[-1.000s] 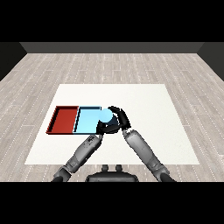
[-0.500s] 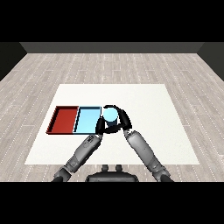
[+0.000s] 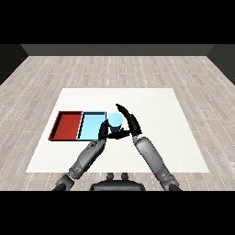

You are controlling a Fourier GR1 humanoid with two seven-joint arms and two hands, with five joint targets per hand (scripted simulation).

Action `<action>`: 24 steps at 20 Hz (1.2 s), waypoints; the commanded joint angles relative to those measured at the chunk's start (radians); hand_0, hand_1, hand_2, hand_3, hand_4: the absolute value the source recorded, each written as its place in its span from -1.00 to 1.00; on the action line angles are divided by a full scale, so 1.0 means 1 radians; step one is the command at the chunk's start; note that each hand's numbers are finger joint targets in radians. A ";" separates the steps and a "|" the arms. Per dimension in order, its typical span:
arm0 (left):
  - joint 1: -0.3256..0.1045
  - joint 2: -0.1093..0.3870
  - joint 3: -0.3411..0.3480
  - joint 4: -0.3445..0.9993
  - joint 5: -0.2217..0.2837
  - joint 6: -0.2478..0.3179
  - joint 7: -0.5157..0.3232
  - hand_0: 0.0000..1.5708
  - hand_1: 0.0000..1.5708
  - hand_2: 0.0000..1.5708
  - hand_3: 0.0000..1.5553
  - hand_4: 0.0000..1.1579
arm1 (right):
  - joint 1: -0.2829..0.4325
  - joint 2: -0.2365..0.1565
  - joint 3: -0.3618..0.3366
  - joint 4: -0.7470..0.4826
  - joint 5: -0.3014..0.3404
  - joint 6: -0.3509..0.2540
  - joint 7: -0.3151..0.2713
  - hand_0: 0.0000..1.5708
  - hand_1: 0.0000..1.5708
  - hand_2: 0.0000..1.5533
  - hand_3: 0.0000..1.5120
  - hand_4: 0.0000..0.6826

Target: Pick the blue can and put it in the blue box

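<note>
The blue can point(image 3: 114, 120) stands upright just right of the light blue tray point(image 3: 91, 125), near that tray's right rim. My right hand point(image 3: 131, 123) is open at the can's right side, its fingers straightened away from it. My left hand point(image 3: 104, 131) sits close against the can's lower left with relaxed fingers, over the blue tray's right edge. The can's lower part is hidden behind both hands.
A red tray point(image 3: 68, 125) lies against the left side of the blue tray. Both trays rest on the white table point(image 3: 170, 119), which has grey wooden floor around it.
The blue can and my right hand have shifted a little to the right, off the blue tray's right edge. My left hand stays beside the can.
</note>
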 commanded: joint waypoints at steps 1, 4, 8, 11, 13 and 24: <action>-0.001 -0.010 -0.010 0.001 -0.010 0.031 0.013 1.00 1.00 1.00 0.92 0.95 | 0.080 -0.007 -0.070 -0.075 -0.047 0.001 -0.015 -1.00 -1.00 -1.00 -1.00 -1.00; 0.086 0.043 0.005 -0.040 -0.067 0.023 -0.013 1.00 1.00 1.00 0.91 0.95 | 0.071 -0.016 -0.141 -0.046 -0.103 0.015 -0.067 -1.00 -1.00 -1.00 -1.00 -1.00; 0.028 0.078 0.083 -0.024 -0.083 0.022 0.076 1.00 1.00 0.99 0.90 0.94 | 0.081 -0.007 -0.172 -0.031 -0.101 0.014 -0.065 -1.00 -1.00 -1.00 -1.00 -1.00; -0.008 0.141 0.132 -0.002 -0.091 0.014 0.118 1.00 1.00 1.00 0.91 0.95 | 0.210 -0.025 -0.171 -0.081 -0.123 0.029 -0.121 -1.00 -1.00 -1.00 -1.00 -1.00; 0.005 0.165 0.153 0.026 -0.093 -0.016 0.140 1.00 1.00 1.00 0.91 0.96 | 0.158 -0.027 -0.218 -0.041 -0.159 0.056 -0.116 -1.00 -1.00 -1.00 -1.00 -1.00; -0.145 0.327 0.151 0.371 -0.264 0.027 0.392 1.00 1.00 0.98 0.87 0.77 | 0.198 -0.028 -0.275 -0.005 -0.225 0.085 -0.156 -1.00 -1.00 -1.00 -1.00 -1.00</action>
